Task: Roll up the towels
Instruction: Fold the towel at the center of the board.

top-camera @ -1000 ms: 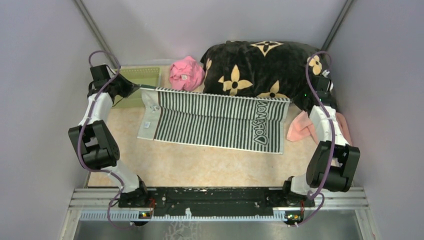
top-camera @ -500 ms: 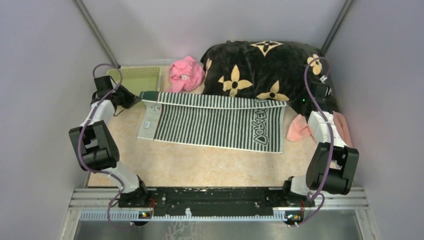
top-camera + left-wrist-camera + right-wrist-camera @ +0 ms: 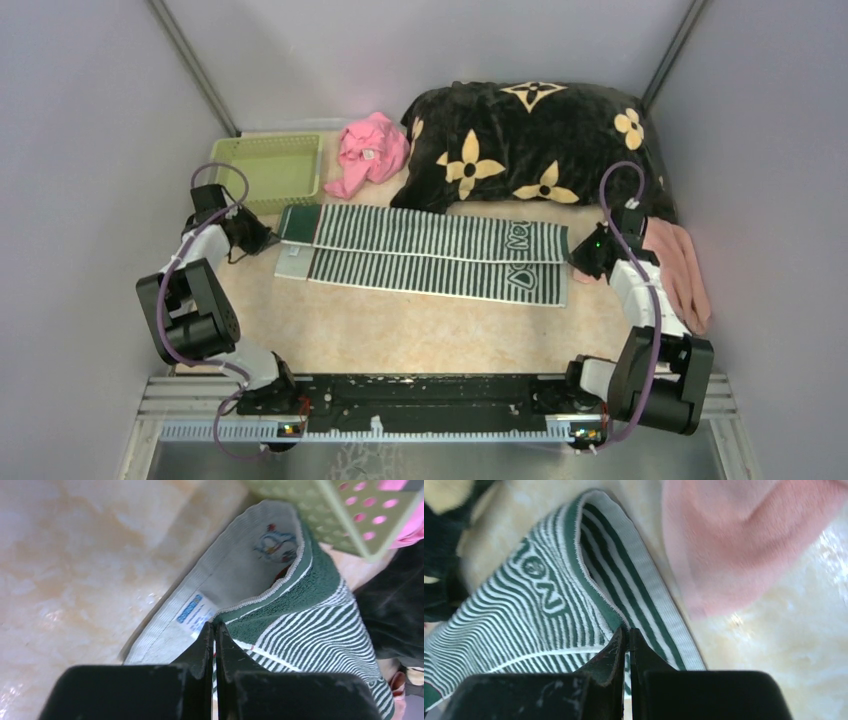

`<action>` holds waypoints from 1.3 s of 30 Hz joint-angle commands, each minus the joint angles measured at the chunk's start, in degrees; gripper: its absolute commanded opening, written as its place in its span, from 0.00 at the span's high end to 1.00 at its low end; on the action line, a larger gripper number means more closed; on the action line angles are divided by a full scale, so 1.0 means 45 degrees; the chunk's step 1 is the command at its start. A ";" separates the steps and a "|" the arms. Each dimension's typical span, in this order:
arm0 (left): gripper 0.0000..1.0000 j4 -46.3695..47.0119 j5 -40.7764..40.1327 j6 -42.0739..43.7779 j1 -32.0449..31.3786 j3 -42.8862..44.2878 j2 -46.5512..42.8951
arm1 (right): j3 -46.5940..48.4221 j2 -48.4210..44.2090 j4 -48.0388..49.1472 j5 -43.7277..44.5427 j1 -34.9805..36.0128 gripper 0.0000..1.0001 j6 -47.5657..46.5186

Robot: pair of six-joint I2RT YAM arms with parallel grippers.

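Observation:
The dark green towel with white stripes [image 3: 425, 250] lies lengthwise across the table, its far half folded toward the near half. My left gripper [image 3: 262, 238] is shut on the towel's left end; in the left wrist view [image 3: 214, 630] its jaws pinch the folded green edge [image 3: 310, 600] above the pale underside. My right gripper [image 3: 578, 256] is shut on the right end; in the right wrist view [image 3: 626, 635] its jaws pinch the striped edge [image 3: 574, 590]. The salmon-pink towel [image 3: 680, 270] lies at the right, also in the right wrist view [image 3: 744, 540].
The black blanket with tan flowers [image 3: 530, 140] lies at the back. A crumpled pink cloth [image 3: 368, 150] sits beside it. A green perforated basket [image 3: 265, 168] stands at the back left, its corner in the left wrist view [image 3: 350, 515].
Both grippers have carried the towel's far edge toward the near side and down, folding the towel roughly in half lengthwise. The basket is now uncovered.

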 commanded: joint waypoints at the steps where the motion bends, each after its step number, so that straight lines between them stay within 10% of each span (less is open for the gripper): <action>1: 1.00 -0.0434 -0.0431 0.0620 0.0329 -0.0498 -0.0289 | -0.0465 -0.0714 -0.0654 0.0440 -0.0148 1.00 -0.0389; 39: 1.00 -0.1563 -0.1470 0.1052 0.1012 -0.1132 -0.1145 | -0.0689 -0.2632 -0.3571 0.2897 -0.0164 1.00 -0.0185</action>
